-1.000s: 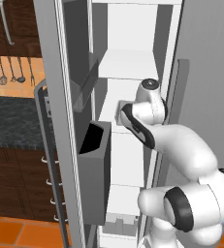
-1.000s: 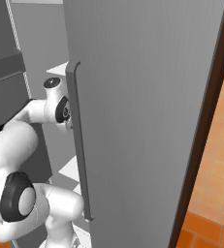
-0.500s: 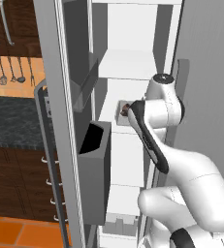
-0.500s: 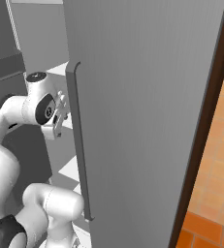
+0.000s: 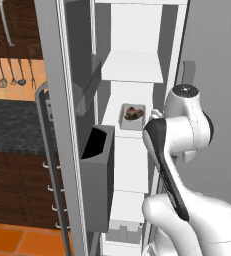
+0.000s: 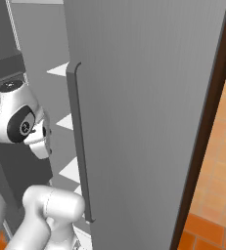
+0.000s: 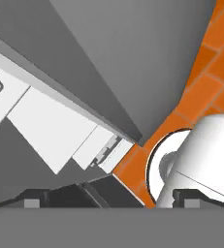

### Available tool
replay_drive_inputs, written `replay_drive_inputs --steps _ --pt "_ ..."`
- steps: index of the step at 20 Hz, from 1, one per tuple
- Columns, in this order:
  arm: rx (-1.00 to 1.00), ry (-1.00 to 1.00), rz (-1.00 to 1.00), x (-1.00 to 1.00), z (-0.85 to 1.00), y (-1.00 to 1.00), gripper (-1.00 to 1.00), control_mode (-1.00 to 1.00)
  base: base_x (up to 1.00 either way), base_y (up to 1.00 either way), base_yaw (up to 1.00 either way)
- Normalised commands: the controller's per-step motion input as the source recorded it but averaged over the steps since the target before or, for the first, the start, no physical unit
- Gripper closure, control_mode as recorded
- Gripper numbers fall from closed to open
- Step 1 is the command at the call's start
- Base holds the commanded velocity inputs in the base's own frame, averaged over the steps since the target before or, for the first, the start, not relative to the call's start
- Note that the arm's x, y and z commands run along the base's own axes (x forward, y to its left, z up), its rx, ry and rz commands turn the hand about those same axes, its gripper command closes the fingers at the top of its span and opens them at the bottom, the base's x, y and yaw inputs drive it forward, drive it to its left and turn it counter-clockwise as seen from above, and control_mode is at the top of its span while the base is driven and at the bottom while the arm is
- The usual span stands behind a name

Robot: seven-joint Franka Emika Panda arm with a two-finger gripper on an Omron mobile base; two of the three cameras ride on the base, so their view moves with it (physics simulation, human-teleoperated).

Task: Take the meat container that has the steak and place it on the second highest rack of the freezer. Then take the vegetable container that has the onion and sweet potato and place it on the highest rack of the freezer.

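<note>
White freezer (image 5: 137, 70) shelves, meat container (image 5: 133, 116) with steak (image 5: 133, 113) on a middle shelf

The freezer (image 5: 137, 70) is lined in smooth, matt white that looks like plastic, and its shelves (image 5: 132, 67) have the same flat white finish. The door bins (image 5: 98, 185) are plain matt grey, with no shine. The door (image 6: 148, 97) outside is brushed-looking grey, faintly streaked like metal, and its long handle (image 6: 80, 146) is a smooth darker grey. The steak (image 5: 133, 113) is rough, lumpy and dull brown in a pale, smooth tray (image 5: 132, 122), probably plastic, though it is small here. The floor (image 6: 212, 195) is matt orange tile. The cabinets (image 5: 17, 195) look like dark wood, and the surface (image 5: 12, 125) is speckled dark stone.
</note>
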Motion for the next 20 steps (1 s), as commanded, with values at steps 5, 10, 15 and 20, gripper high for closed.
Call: replay_drive_inputs --steps 5,10,15,20 --pt "-0.06 0.08 0.34 -0.73 0.38 -0.15 -1.0 -1.0 0.0 0.0 0.0" --pt "0.0 0.13 0.27 -0.25 0.6 -0.12 -1.0 -1.0 0.0 0.0 0.0" --pt "-0.08 0.05 0.34 -0.52 0.14 -0.12 -1.0 -1.0 0.0 0.0 0.0" --pt "-0.08 -0.01 0.38 -0.43 0.04 -0.12 -1.0 -1.0 0.0 0.0 0.0"
